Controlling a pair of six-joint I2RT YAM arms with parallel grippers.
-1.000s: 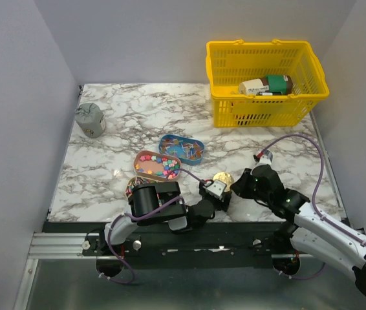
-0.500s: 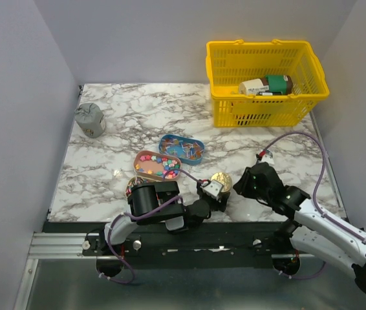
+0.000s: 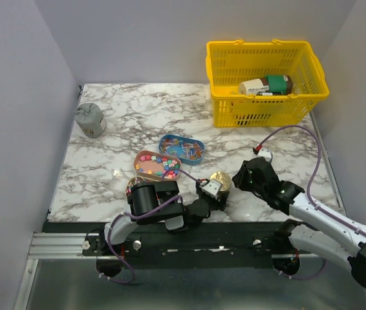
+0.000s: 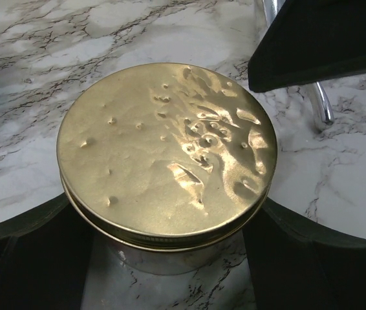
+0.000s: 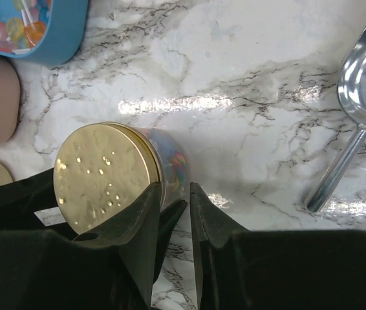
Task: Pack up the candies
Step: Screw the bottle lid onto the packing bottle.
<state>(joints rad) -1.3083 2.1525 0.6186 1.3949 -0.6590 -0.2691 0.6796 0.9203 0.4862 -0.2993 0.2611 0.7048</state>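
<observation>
The left arm's fingers (image 4: 28, 258), spread wide, sit against both sides of a gold-lidded jar (image 4: 167, 161) standing upright on the marble counter (image 3: 125, 110), seemingly gripping it. The right arm's fingers (image 5: 134, 226), almost closed and empty, are just right of the jar, not quite touching it. Some candies (image 5: 173, 161) show inside the jar. More fill a pink tray (image 3: 158, 166) and a blue tray (image 3: 182, 148) just beyond, nearer the left arm. A metal scoop (image 5: 364, 84) lies to the right.
</observation>
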